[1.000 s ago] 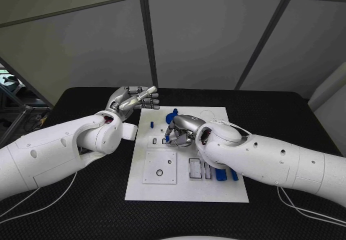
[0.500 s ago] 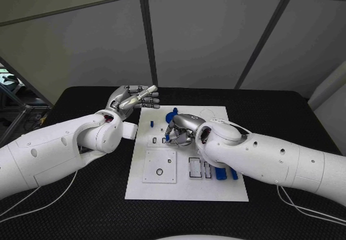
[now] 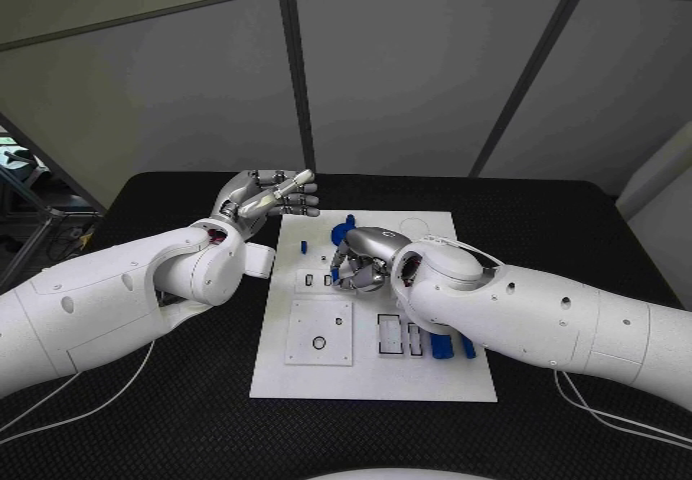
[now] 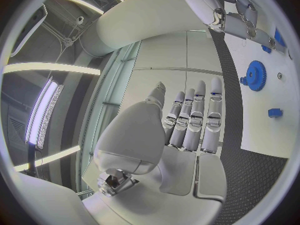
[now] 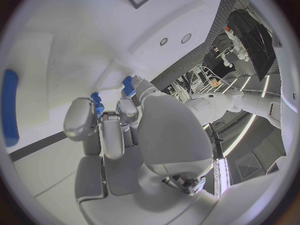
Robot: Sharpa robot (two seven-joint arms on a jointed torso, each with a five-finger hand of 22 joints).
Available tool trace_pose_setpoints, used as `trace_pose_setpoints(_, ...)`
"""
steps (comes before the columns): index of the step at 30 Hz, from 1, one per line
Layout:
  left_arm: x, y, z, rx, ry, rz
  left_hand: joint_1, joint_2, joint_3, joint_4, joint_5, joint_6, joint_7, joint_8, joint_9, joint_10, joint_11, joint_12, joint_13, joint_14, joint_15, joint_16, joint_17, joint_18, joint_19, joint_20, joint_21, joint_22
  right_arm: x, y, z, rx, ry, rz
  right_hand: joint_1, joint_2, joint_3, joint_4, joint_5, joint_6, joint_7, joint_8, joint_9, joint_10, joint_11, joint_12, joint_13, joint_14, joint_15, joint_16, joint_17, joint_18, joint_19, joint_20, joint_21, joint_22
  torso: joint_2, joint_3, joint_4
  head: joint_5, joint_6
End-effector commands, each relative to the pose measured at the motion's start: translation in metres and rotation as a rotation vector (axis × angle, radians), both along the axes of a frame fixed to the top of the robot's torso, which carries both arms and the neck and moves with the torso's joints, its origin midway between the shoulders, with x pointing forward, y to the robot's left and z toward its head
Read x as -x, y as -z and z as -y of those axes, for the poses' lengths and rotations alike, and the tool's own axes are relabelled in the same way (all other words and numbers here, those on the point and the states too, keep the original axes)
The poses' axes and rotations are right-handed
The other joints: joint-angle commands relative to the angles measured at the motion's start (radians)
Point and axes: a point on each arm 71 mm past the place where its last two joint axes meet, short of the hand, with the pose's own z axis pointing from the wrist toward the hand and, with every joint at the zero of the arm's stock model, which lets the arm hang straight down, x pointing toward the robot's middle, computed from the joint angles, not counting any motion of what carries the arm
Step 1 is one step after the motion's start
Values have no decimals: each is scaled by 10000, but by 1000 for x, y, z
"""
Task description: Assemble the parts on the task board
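The white task board [image 3: 378,380] lies in the middle of the black table. My right hand [image 3: 364,262] hovers low over its upper middle, fingers curled, pinching a small blue part [image 5: 97,104] at its fingertips; the part's lower end [image 3: 336,270] is close to the board. My left hand [image 3: 267,200] is raised off the board's far left corner, fingers straight [image 4: 194,117] and holding nothing. A blue gear [image 3: 342,235] [image 4: 255,75] stands on the board just beyond the right hand. A small blue piece [image 4: 275,113] sits near the board's left edge.
Two blue bars [image 3: 440,347] [image 3: 467,349] lie on the board beside white slots [image 3: 389,335], partly under my right forearm. A square plate with a black ring [image 3: 319,345] sits at the board's lower left. Black table [image 3: 173,420] surrounds the board.
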Motion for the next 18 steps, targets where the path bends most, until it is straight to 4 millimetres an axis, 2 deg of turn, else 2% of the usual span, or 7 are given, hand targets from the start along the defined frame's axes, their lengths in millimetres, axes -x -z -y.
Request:
trace_pose_setpoints(1,0,-2,1,44,127,114,92,24,16,-20,0,13,25,-65,-1,-8,-3,-46,4,-13,5,-55,11,508,6,51,-55,-15,1,6,2,480,0,-209,-101,-95,73,4,45,-49,49,-65,7,-77,8,-58,-25,756,-50,43,1296,-93,7,23,-14,-26,1,-3,5,-14,5)
trace_pose_setpoints(18,0,-2,1,40,122,105,92,24,16,-20,0,13,25,-65,-1,-8,-3,-46,4,-13,5,-55,11,508,6,51,-55,-15,1,8,2,632,-15,-179,-251,-307,95,16,81,-316,166,-201,-68,-299,109,-259,-215,728,35,-17,1224,-79,-67,94,-71,-105,1,0,4,-14,-13)
